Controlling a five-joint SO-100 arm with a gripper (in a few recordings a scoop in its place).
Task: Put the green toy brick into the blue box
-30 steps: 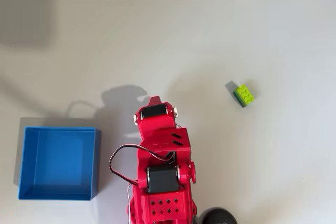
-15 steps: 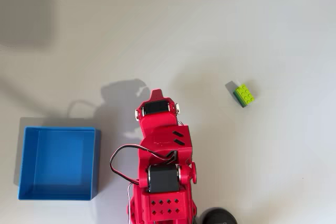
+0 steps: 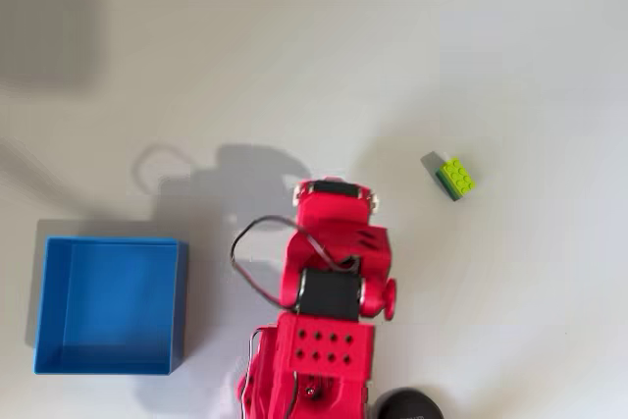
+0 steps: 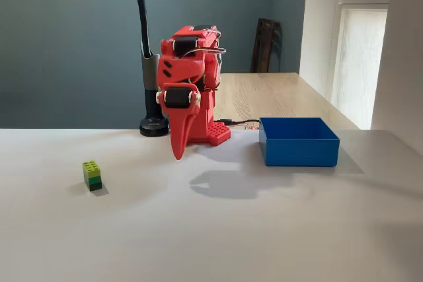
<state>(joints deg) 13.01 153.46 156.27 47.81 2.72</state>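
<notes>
The green toy brick [image 3: 456, 178] stands alone on the white table, right of the arm in the overhead view and at the left in the fixed view [image 4: 92, 175]. The blue box [image 3: 110, 242] sits at the lower left of the overhead view, and on the right in the fixed view [image 4: 299, 151], with nothing in it. My red arm [image 3: 332, 272] is folded up between them. Its gripper [image 4: 177, 153] hangs down above the table with the fingers together in a point and nothing held, well apart from the brick.
A black pole on a round base [image 4: 153, 127] stands behind the arm, its base at the bottom edge of the overhead view [image 3: 407, 404]. A wooden table [image 4: 277, 94] lies beyond the white one. Open white surface surrounds the brick.
The arm has swung to the right in the overhead view, its wrist now nearer the brick's side. Brick and box have not moved.
</notes>
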